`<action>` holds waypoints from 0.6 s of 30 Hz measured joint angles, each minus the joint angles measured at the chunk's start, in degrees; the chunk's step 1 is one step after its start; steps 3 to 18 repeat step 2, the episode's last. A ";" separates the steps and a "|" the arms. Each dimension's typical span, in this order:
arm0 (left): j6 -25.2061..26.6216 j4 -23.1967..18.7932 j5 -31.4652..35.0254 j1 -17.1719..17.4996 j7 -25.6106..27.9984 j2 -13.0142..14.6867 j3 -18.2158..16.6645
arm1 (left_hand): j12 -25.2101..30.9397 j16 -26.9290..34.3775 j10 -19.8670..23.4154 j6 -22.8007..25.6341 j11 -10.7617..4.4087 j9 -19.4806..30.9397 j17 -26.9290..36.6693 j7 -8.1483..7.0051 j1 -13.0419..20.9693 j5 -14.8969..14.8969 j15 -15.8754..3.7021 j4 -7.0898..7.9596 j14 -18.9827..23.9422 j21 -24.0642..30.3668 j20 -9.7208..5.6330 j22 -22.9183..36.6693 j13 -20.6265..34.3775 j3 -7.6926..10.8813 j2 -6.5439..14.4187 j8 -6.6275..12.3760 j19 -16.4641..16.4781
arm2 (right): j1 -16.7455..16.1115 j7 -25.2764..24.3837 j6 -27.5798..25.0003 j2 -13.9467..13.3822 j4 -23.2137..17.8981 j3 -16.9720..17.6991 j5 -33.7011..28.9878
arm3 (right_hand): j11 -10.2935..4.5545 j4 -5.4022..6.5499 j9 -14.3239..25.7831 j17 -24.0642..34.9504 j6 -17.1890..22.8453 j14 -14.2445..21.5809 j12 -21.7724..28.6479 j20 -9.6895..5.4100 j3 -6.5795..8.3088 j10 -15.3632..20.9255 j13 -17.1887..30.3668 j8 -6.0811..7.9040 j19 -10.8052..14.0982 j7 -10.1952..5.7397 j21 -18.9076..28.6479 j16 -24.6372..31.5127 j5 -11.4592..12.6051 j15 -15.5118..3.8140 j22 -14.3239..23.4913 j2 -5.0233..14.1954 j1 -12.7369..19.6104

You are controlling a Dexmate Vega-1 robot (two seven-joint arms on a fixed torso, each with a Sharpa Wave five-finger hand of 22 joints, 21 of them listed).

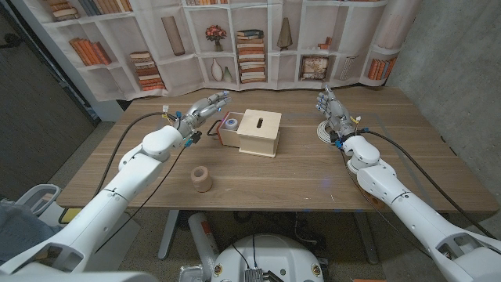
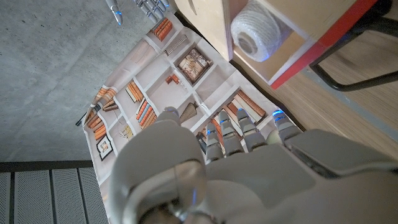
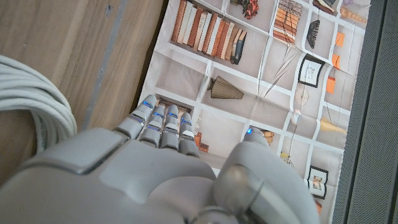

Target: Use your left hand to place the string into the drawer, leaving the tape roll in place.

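String (image 2: 254, 35), a white ball, sits in the open drawer (image 1: 228, 130) of the wooden box (image 1: 258, 131), so the left hand (image 1: 205, 109), fingers spread and holding nothing beside the drawer, should pull away slowly, well clear of the tape roll (image 1: 202, 178) on the counter (image 1: 297, 176).

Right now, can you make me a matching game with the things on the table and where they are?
Things:
1. ball of white string
2. brown tape roll
3. coil of white cable
4. left robot hand

Places:
A. beside the right robot hand
B. inside the open drawer of the wooden box
C. alone on the table, near the front edge
D. raised just left of the open drawer

Pairs: 1-B, 2-C, 3-A, 4-D
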 measured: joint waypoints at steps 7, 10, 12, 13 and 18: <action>0.00 -0.41 -0.12 0.37 0.19 0.12 -0.22 | 0.00 0.00 0.00 0.00 0.00 0.00 0.00 0.00 0.00 0.00 0.00 0.00 0.00 0.00 0.00 0.00 0.00 0.00 0.00 0.00 0.00 | 0.00 0.04 0.05 0.00 0.00 0.00 0.00 | -0.08 0.00 0.00 0.00 0.00 0.00 0.00 -0.01 0.00 0.09 0.00 0.00 0.01 0.00 0.00 0.00 0.00 0.00 0.00 0.00 0.00; 0.00 -0.41 -0.12 0.37 0.19 0.12 -0.22 | 0.00 0.00 0.00 0.00 0.00 0.00 0.00 0.00 0.00 0.00 0.00 0.00 0.00 0.00 0.00 0.00 0.00 0.00 0.00 0.00 0.00 | 0.00 0.04 0.05 0.00 0.00 0.00 0.00 | -0.08 0.00 0.00 0.00 0.00 0.00 0.00 -0.01 0.00 0.09 0.00 0.00 0.01 0.00 0.00 0.00 0.00 0.00 0.00 0.00 0.00; 0.00 -0.41 -0.12 0.37 0.19 0.12 -0.22 | 0.00 0.00 0.00 0.00 0.00 0.00 0.00 0.00 0.00 0.00 0.00 0.00 0.00 0.00 0.00 0.00 0.00 0.00 0.00 0.00 0.00 | 0.00 0.04 0.05 0.00 0.00 0.00 0.00 | -0.08 0.00 0.00 0.00 0.00 0.00 0.00 -0.01 0.00 0.09 0.00 0.00 0.01 0.00 0.00 0.00 0.00 0.00 0.00 0.00 0.00; 0.00 -0.41 -0.12 0.37 0.19 0.12 -0.22 | 0.00 0.00 0.00 0.00 0.00 0.00 0.00 0.00 0.00 0.00 0.00 0.00 0.00 0.00 0.00 0.00 0.00 0.00 0.00 0.00 0.00 | 0.00 0.04 0.05 0.00 0.00 0.00 0.00 | -0.08 0.00 0.00 0.00 0.00 0.00 0.00 -0.01 0.00 0.09 0.00 0.00 0.01 0.00 0.00 0.00 0.00 0.00 0.00 0.00 0.00; 0.00 -0.41 -0.12 0.37 0.19 0.12 -0.22 | 0.00 0.00 0.00 0.00 0.00 0.00 0.00 0.00 0.00 0.00 0.00 0.00 0.00 0.00 0.00 0.00 0.00 0.00 0.00 0.00 0.00 | 0.00 0.04 0.05 0.00 0.00 0.00 0.00 | -0.08 0.00 0.00 0.00 0.00 0.00 0.00 -0.01 0.00 0.09 0.00 0.00 0.01 0.00 0.00 0.00 0.00 0.00 0.00 0.00 0.00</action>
